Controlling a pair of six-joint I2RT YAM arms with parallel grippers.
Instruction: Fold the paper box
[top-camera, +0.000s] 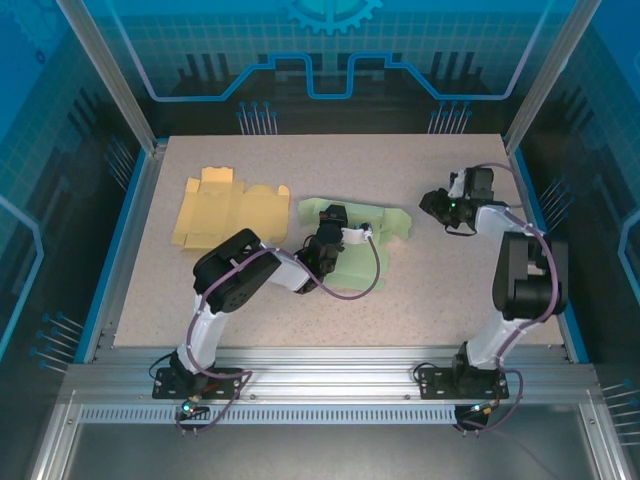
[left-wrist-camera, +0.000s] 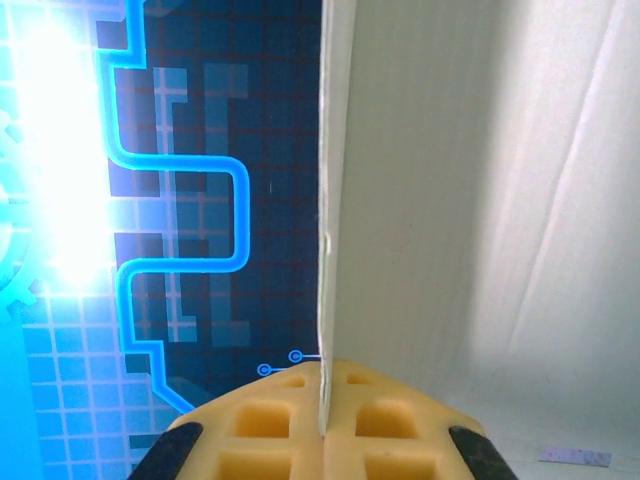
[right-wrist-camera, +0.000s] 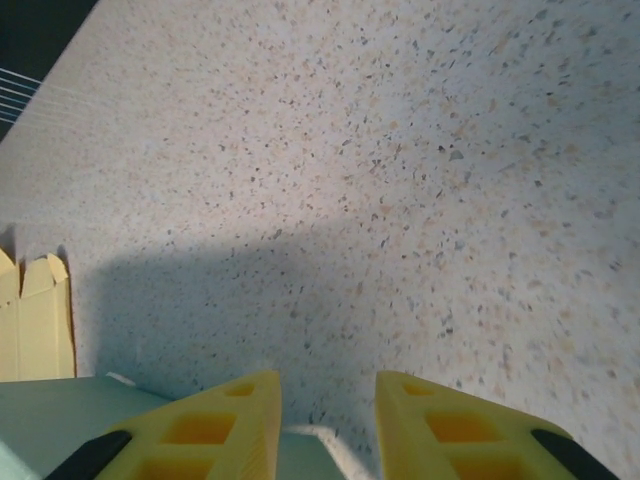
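On the left of the speckled, matte table top (top-camera: 300, 160) a yellow paper box (top-camera: 225, 210) lies flat and unfolded, a thin card sheet with notched flaps along its edges. It lies well apart from both grippers. In the right wrist view, one corner of it shows at the left edge (right-wrist-camera: 35, 320), with two small pointed tabs.

Near the middle lies the green paper box (top-camera: 392, 226), a pale green sheet with lobed flaps, mostly flat on the table. The left arm reaches over its left part, and a purple cable (top-camera: 365, 285) loops across it. The left gripper (top-camera: 333, 215) is clamped on this sheet. In the left wrist view, the ribbed yellow fingers (left-wrist-camera: 260, 425) of the left gripper (left-wrist-camera: 322, 395) are pressed together on the thin edge of the sheet (left-wrist-camera: 450, 200). The sheet stands up straight from them, smooth and pale with soft creases.

To the right, the right gripper (top-camera: 436, 204) hangs above bare table just beyond the green sheet's right flap. Its fingers (right-wrist-camera: 230, 425) are parted with a clear gap (right-wrist-camera: 328, 410) and hold nothing. A flat part of the green sheet (right-wrist-camera: 60, 400) lies under the left finger, beside the grainy table (right-wrist-camera: 400, 150).
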